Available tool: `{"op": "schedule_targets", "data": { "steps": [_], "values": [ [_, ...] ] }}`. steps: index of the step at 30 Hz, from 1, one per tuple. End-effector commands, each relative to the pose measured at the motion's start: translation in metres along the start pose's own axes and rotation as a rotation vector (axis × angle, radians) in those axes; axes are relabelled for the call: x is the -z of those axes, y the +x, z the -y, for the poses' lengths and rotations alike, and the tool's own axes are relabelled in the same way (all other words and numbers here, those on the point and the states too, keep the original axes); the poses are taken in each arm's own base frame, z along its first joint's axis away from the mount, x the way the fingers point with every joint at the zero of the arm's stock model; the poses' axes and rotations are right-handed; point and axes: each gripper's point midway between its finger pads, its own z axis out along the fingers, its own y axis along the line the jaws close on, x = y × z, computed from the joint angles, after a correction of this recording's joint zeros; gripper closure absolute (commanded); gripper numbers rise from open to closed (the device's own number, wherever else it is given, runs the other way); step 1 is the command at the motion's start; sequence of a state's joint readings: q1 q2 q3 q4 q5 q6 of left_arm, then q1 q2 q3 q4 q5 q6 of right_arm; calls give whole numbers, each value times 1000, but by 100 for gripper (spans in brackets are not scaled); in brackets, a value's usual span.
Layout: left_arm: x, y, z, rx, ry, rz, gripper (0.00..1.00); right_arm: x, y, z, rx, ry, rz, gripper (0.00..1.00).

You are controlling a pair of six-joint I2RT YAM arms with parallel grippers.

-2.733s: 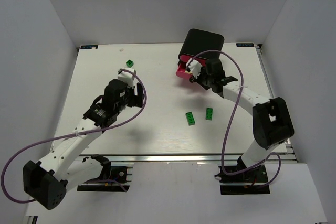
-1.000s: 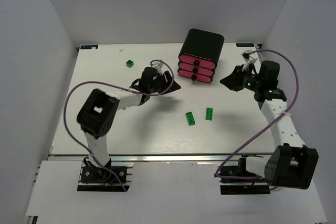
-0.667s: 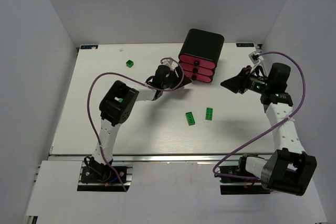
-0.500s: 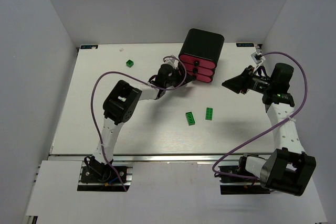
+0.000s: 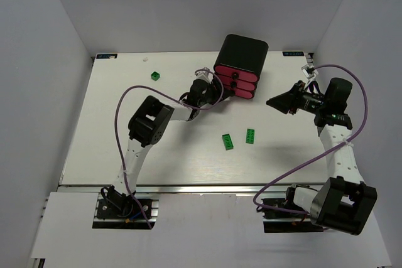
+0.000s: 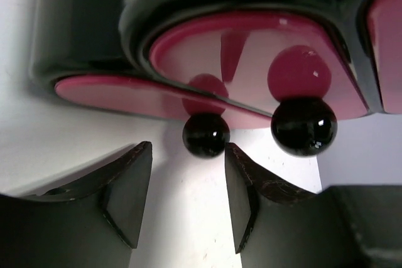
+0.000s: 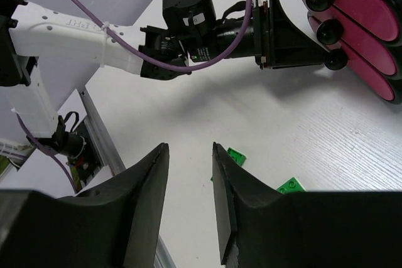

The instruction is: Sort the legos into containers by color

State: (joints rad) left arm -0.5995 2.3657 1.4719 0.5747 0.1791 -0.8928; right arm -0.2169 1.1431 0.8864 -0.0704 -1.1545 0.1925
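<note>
Your left gripper (image 5: 220, 94) is stretched out to the front of the cabinet (image 5: 244, 51), which stands at the table's (image 5: 125, 149) far edge, right of the middle. All three pink drawers (image 5: 237, 78) look closed. In the left wrist view the jaws stand apart, with one finger (image 6: 129, 196) on each side of a clear gap. The bottom knob (image 6: 206, 135) sits just ahead of that gap, in line with it and touching neither finger. The next knob (image 6: 304, 126) is just beside it, outside the gap. The right wrist view agrees: the left gripper's (image 7: 298, 32) tip is level with the lowest of the three knobs, right in front of the bottom drawer (image 7: 377, 80).

Your right gripper (image 5: 271, 101) hangs above the table near the right edge, pointing left toward the cabinet and well apart from it. Its jaws are slightly apart and hold nothing; between them you see only bare table.

The legos in view all lie on the table, outside the drawers. Two flat bricks (image 5: 227, 142) (image 5: 250, 135) lie side by side and a little apart, right of the table's middle and toward the near edge, between the two arms. The cube (image 5: 155, 76) sits alone near the far edge, left of the middle, well apart from the cabinet. You cannot see any red or lime pieces in these views.
</note>
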Motion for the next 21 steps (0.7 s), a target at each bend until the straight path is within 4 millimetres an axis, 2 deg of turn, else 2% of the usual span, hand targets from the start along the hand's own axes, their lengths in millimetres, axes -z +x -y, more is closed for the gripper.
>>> {"op": "schedule_targets", "data": {
  "steps": [1, 11, 17, 21],
  "values": [
    [-8, -18, 25, -3, 64, 48, 41, 2, -9, -6, 59, -6, 24, 60],
    [-15, -11, 24, 26, 69, 45, 42, 3, -9, -5, 73, 4, 29, 60],
    [-18, -13, 27, 41, 79, 52, 49, 3, -9, -3, 69, 8, 29, 59],
    [-19, -7, 27, 49, 77, 46, 51, 3, -9, -3, 72, 8, 29, 59]
  ]
}}
